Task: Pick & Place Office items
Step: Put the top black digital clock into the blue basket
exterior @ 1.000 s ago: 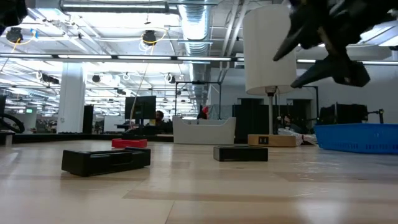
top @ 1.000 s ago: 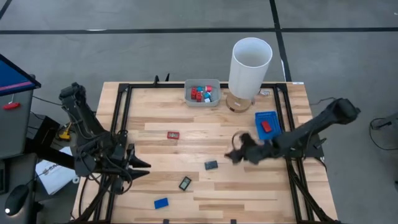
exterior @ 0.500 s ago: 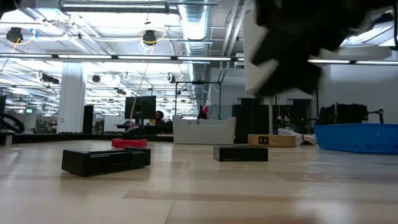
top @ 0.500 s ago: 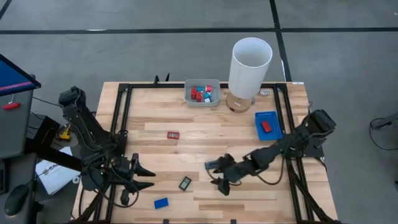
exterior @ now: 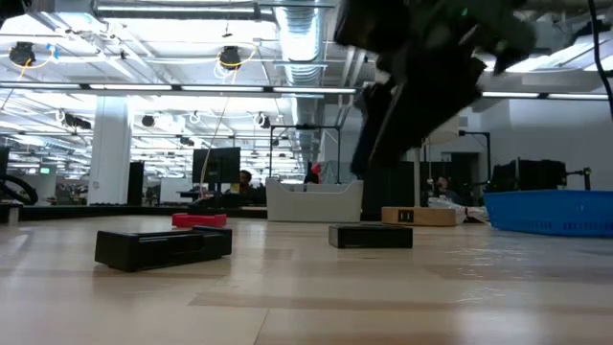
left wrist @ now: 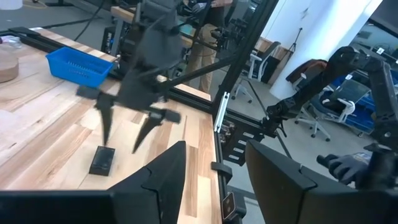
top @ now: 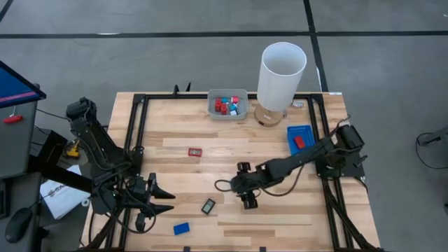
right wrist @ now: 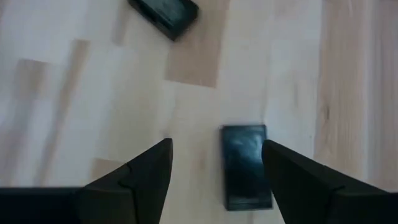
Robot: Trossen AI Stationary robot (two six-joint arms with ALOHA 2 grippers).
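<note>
1. Hovering low over the small black rectangular block (right wrist: 247,165), with the right gripper (right wrist: 216,148) spread apart and clamped on nothing; block lying flat on the light wooden table (top: 280,224), between the two fingers and closer to one of them.
2. Judged as the approach step of one pick: fingers not yet closed, block not yet lifted.
3. Waiting at the near left side of the table: the left gripper (top: 168,198), fingers parted and holding nothing.
4. Done, as far as can be seen: a cluster of small red, blue and white pieces (top: 226,106) already inside the shallow grey rectangular tray (top: 212,114) at the far edge, and one red piece (top: 299,142) lying in the flat blue tray (top: 294,130) on the right.
5. Left to do, by this reading: four loose items on the bare wood.
6. Counted on the table: one black block under the right gripper, one flat red-framed rectangle (top: 194,151) near the middle, one flat black-framed rectangle (top: 208,206) near the front, one blue block (top: 181,228) at the front edge.
7. Counted in the trays: one red piece in the blue tray; pieces in the grey tray too small to count surely, several at least.
8. Counted otherwise: two trays, two arms, one tall white cylinder (top: 282,73) standing on a round wooden base beside the grey tray.
</note>
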